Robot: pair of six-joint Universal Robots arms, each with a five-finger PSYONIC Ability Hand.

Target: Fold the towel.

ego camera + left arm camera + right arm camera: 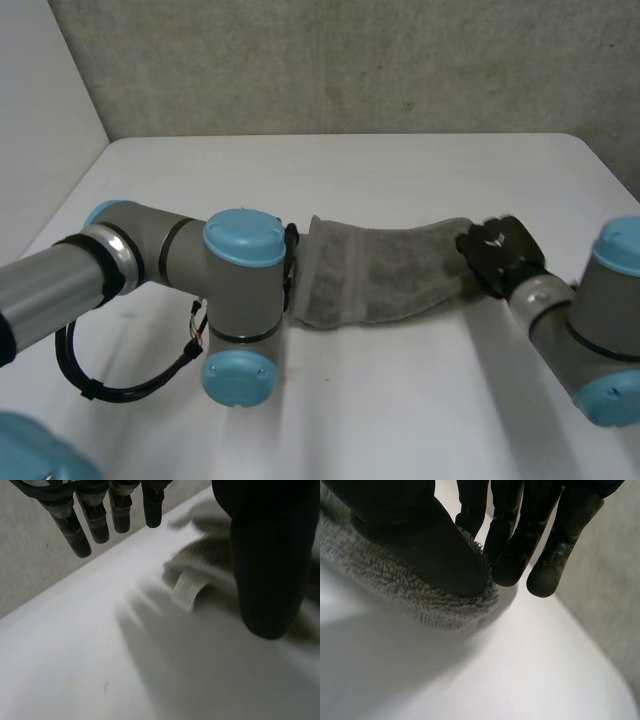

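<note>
Grey towel [385, 270] lay stretched across the middle of the bench [400, 170]. Right hand [500, 252] had its right end pinched, thumb on top and fingers curled behind. Left hand [267, 555] hung over the other end by the white tag [189, 589], fingers straight, holding nothing.

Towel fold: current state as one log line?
towel: long strip on table | right hand: pinching one end | left hand: open, by the label, no grip
</note>
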